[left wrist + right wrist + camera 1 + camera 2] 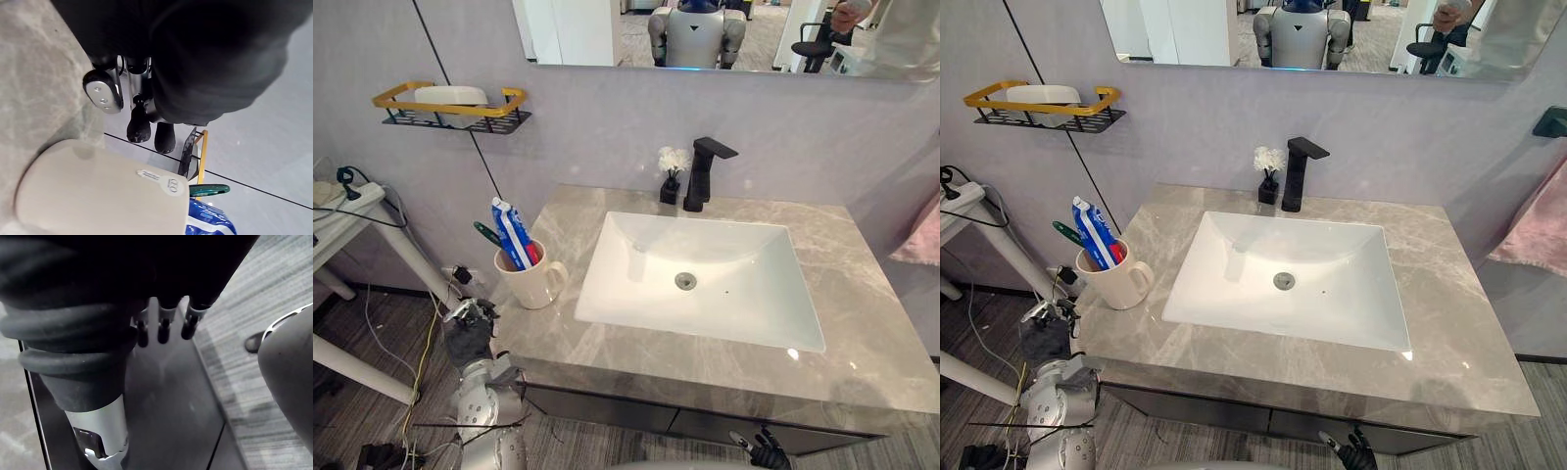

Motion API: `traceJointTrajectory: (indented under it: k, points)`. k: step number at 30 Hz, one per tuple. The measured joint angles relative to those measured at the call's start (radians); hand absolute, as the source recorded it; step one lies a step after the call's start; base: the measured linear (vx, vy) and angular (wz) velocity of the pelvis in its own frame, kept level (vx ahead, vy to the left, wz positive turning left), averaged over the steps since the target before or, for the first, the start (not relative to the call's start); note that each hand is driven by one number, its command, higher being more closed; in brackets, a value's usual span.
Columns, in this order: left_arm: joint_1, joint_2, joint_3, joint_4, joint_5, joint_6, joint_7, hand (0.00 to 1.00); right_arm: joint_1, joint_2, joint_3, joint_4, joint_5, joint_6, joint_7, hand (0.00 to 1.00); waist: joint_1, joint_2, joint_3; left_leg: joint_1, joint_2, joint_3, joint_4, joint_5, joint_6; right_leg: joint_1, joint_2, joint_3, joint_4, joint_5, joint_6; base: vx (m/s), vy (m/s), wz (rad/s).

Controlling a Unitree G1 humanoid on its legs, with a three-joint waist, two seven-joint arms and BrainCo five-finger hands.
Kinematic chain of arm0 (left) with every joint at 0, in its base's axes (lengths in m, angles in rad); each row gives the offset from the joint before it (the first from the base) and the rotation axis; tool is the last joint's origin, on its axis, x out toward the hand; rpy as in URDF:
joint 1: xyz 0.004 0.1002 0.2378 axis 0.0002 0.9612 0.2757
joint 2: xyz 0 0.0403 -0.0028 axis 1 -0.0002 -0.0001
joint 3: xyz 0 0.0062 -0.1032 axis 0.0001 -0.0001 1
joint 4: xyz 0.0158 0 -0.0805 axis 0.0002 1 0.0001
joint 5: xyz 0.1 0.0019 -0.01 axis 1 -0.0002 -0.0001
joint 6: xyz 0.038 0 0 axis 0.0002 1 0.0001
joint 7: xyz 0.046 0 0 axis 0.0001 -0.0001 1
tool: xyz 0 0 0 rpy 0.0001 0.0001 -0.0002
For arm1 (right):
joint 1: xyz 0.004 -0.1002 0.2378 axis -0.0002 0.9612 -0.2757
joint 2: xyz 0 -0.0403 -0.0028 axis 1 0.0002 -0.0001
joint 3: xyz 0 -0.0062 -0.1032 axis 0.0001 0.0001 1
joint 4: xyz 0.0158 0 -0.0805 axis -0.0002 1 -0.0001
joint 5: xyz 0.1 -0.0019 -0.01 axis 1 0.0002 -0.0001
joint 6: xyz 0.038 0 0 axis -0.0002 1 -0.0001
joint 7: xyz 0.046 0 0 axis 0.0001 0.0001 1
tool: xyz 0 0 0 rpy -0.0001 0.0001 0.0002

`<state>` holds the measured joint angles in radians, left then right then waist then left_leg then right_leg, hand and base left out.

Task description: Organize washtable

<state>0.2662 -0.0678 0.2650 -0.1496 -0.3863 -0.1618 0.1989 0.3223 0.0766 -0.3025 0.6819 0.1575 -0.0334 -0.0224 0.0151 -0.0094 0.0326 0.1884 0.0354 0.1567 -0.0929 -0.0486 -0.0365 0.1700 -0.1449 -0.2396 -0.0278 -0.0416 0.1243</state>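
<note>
A cream mug (530, 279) stands on the left end of the grey marble countertop (862, 323). It holds a blue-and-white toothpaste tube (514, 235), a green toothbrush (487, 233) and something red. My left hand (470, 331) hangs just off the counter's left edge, below and left of the mug, with relaxed fingers (139, 125) and nothing in them; the mug (98, 191) shows close past them. My right hand (769, 453) is low in front of the dark cabinet, its fingers (164, 330) straight and holding nothing.
A white basin (607, 294) is set in the counter's middle, with a black faucet (705, 171) and a small black vase of white flowers (672, 176) behind it. A yellow-rimmed wall shelf (450, 106) carries a white dish. A white table (342, 211) stands left; a pink towel (1538, 230) hangs right.
</note>
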Motion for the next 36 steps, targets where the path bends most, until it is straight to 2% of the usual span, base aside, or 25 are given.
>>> traceJointTrajectory:
  k: [3, 13, 26, 36]
  points:
    - [-0.001, 0.009, -0.043, 0.068, 0.001, 0.000, -0.004, 1.00, 0.005, -0.003, 0.029, 0.000, 0.000, 0.000, -0.001, 0.00, 0.001, -0.004, -0.004, 0.006, 0.001, 0.012, 0.000, 0.003, -0.001, 0.002, 0.001, 0.007, -0.004, 0.000, 0.001, -0.02, -0.022, -0.08]
    - [-0.030, 0.040, -0.105, 0.117, 0.005, -0.009, -0.022, 1.00, 0.008, -0.007, 0.064, 0.000, -0.001, 0.000, -0.001, 0.00, -0.001, -0.002, -0.011, 0.019, 0.001, 0.024, -0.002, 0.003, -0.001, 0.015, 0.006, 0.015, -0.051, 0.023, 0.005, -0.02, -0.016, -0.02]
    - [-0.054, 0.084, -0.117, 0.142, 0.045, -0.009, -0.021, 1.00, 0.010, -0.007, 0.072, 0.000, -0.003, 0.000, -0.001, 0.00, -0.003, -0.018, -0.016, 0.018, 0.000, 0.039, -0.007, 0.003, -0.001, 0.015, 0.007, 0.027, -0.071, 0.039, 0.004, -0.04, -0.027, -0.03]
    - [-0.095, 0.109, -0.098, 0.168, 0.045, 0.003, -0.010, 1.00, 0.007, -0.008, 0.071, 0.000, -0.003, 0.000, 0.001, 0.00, -0.006, -0.021, -0.015, 0.014, 0.000, 0.046, -0.008, 0.002, -0.001, 0.008, 0.007, 0.035, -0.073, 0.041, 0.005, -0.01, -0.010, -0.02]
